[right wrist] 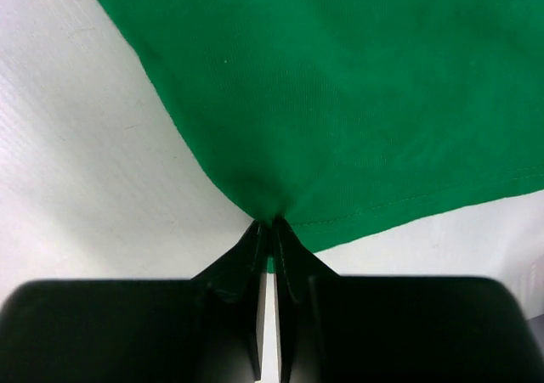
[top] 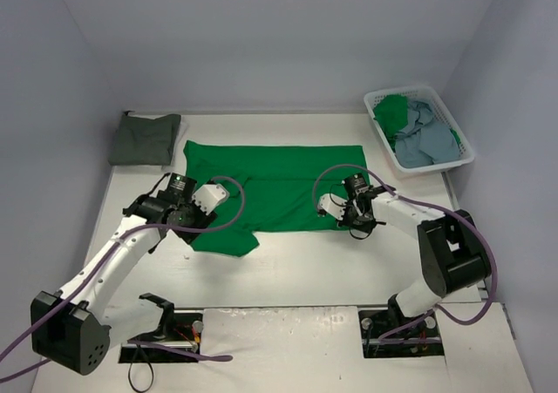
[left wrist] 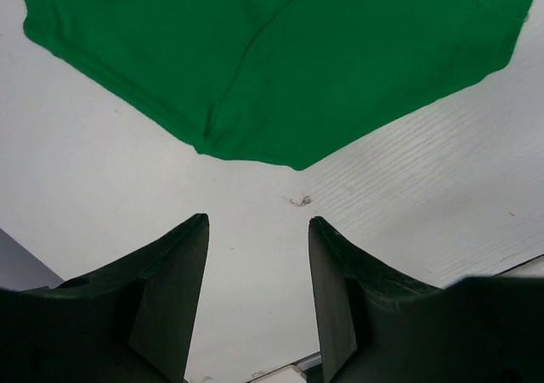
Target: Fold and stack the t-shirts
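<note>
A bright green t-shirt (top: 275,184) lies spread flat in the middle of the table. My right gripper (right wrist: 272,223) is shut on its near right corner, and the cloth (right wrist: 340,94) puckers where the fingertips pinch the hem. My left gripper (left wrist: 257,222) stands open just short of the shirt's near left sleeve (left wrist: 255,77), with bare table between its fingers. In the top view the left gripper (top: 199,203) is at the shirt's left edge and the right gripper (top: 349,212) at its right edge. A folded dark grey-olive t-shirt (top: 144,138) rests at the back left.
A white plastic basket (top: 462,159) at the back right holds a light blue shirt (top: 422,138) and more green cloth (top: 392,112). Walls close in the table on the left, back and right. Bare table (top: 296,271) runs between the shirt and the arm bases.
</note>
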Robot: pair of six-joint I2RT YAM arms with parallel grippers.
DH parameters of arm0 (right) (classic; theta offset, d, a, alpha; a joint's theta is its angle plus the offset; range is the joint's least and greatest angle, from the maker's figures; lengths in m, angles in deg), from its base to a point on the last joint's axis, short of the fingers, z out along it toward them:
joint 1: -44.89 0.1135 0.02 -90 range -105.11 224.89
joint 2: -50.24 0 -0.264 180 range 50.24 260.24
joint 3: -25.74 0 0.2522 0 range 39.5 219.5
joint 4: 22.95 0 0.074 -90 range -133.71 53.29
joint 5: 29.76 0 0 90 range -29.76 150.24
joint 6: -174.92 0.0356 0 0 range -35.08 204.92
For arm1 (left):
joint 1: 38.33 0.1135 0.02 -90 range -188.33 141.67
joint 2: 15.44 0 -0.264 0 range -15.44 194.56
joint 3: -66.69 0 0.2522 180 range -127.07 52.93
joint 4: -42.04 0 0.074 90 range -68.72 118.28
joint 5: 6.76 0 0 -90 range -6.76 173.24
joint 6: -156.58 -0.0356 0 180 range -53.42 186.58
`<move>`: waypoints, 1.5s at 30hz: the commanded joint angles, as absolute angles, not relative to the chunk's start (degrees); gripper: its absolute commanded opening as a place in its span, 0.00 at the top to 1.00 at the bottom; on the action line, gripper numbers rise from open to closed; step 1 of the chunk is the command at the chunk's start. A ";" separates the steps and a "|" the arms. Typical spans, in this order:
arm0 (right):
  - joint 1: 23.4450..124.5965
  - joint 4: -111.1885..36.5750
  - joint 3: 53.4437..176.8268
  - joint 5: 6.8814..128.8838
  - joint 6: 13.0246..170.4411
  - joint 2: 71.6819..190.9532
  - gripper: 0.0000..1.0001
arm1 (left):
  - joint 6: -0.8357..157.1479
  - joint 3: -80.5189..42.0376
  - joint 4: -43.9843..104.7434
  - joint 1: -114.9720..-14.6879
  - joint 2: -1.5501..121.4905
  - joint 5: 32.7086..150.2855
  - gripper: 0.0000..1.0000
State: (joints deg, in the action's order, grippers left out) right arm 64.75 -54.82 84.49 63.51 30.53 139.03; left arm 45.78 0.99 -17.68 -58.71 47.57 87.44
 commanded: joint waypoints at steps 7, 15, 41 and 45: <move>62.83 -53.76 86.26 64.46 30.51 139.18 1.00 | 43.56 -1.30 -16.63 -63.81 50.48 92.81 0.53; 61.07 -54.55 87.14 64.37 31.22 138.13 1.00 | 39.60 0.54 -15.50 -69.61 50.74 92.21 0.49; 60.63 -57.63 89.60 63.14 32.18 135.76 1.00 | 37.04 7.93 -2.31 -72.61 67.88 88.33 0.64; 60.63 -57.63 89.77 63.32 32.10 135.14 1.00 | 37.48 7.84 -2.75 -72.61 68.59 88.77 0.87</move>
